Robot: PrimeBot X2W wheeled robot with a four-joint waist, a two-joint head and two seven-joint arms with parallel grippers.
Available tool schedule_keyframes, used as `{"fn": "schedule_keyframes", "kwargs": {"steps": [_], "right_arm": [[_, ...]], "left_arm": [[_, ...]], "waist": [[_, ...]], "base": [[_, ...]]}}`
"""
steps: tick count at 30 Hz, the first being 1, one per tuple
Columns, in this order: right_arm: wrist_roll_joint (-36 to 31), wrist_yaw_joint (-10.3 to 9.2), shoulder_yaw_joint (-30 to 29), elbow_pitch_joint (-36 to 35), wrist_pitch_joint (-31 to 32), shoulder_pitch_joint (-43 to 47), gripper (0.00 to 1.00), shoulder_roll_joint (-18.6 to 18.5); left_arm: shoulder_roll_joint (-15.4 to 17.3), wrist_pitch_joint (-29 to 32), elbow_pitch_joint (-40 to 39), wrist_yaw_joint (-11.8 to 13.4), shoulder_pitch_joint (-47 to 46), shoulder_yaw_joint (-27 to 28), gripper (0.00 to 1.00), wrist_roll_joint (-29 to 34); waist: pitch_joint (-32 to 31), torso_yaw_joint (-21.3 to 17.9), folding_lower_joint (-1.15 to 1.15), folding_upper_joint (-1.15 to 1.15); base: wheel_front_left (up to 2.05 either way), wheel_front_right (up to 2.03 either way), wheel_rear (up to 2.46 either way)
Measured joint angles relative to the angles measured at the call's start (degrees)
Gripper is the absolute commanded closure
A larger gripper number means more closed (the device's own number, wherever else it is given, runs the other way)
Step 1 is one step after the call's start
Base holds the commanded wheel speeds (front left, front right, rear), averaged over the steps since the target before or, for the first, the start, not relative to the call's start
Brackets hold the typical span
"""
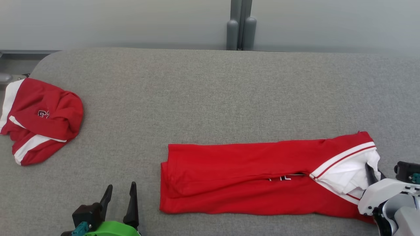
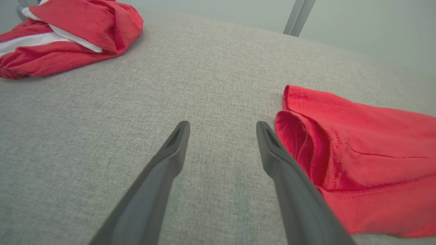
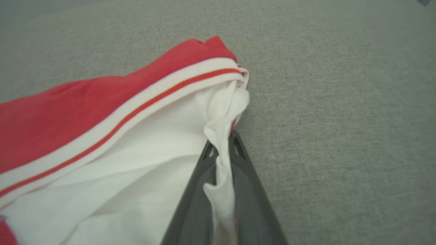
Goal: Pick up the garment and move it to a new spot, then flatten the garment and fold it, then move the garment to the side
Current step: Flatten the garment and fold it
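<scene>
Right wrist view, right tool [image 3: 223,144] pinching garment [image 3: 68,112] — white edge

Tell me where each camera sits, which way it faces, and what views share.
Head view: on the head, looking forward and down at the grey surface; left end effector lower left, open; right end effector lower right, shut on the folded garment.
Left wrist view: on that wrist, along its spread fingers, over the surface; crumpled garment upper left.
Right wrist view: on that wrist, along fingers pinching the folded garment's white fabric.
Shared: all three show the folded garment.
</scene>
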Motion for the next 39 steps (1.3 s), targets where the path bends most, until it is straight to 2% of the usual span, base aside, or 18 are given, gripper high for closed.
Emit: {"fn": "schedule_keyframes", "kwargs": {"steps": [3,7,12,15,16,20,24,29,39], "right_arm": [[-2.41,-0.05,-3.69,-0.93,-0.73,-0.8,1.0,-0.67],[-4.37,-0.08,-2.53,-6.89,-0.88,-0.66,1.0,0.41],[-5.17,-0.09,5.09,-17.89,-0.76,1.68,1.0,2.18],[-4.05,-0.09,10.84,-25.03,1.88,3.29,1.0,2.52],[-4.05,-0.09,10.84,-25.03,1.88,3.29,1.0,2.52],[-2.18,-0.09,18.97,-33.44,6.54,4.64,1.0,3.18],[-0.47,-0.09,25.07,-37.73,10.23,4.81,1.0,4.5],[-0.26,-0.09,29.41,-36.33,11.66,2.13,1.0,7.0],[-0.78,-0.1,30.78,-24.05,9.8,-2.97,1.0,10.47]], "left_arm": [[0.0,0.0,-0.04,0.0,0.06,-0.07,0.0,0.0],[0.0,0.0,-0.02,-0.01,0.47,0.0,0.0,0.0],[0.0,0.0,0.11,-0.01,0.69,-0.16,0.0,0.0],[-0.01,0.0,0.09,-0.02,0.69,-0.7,0.0,-0.33],[-0.01,0.0,0.09,-0.02,0.69,-0.7,0.0,-0.33],[-0.02,0.0,0.12,-0.02,0.6,-2.01,0.0,-0.93],[-0.02,-0.01,0.27,-0.03,0.41,-3.87,0.0,-1.52],[-0.02,0.0,0.67,-0.1,-0.34,-6.39,0.0,-2.07],[-0.01,0.0,1.18,0.26,-0.43,-7.43,0.0,-2.81]], "waist": [[-0.15,-0.61,0.0,0.0],[-0.41,-1.36,0.0,0.0],[-0.94,-2.56,0.0,0.0],[-1.24,-3.1,0.0,0.0],[-1.24,-3.1,0.0,0.0],[-1.29,-2.95,0.0,0.0],[-1.07,-1.62,0.0,0.0],[-0.62,1.45,0.0,0.0],[0.51,10.26,0.0,0.0]], "base": [[0.0,0.0,0.0],[0.0,0.0,0.0],[0.0,0.0,0.0],[0.0,0.0,0.0],[0.0,0.0,0.0],[0.0,0.0,0.0],[0.0,0.0,0.0],[0.0,0.0,0.0],[0.0,0.0,0.0]]}}
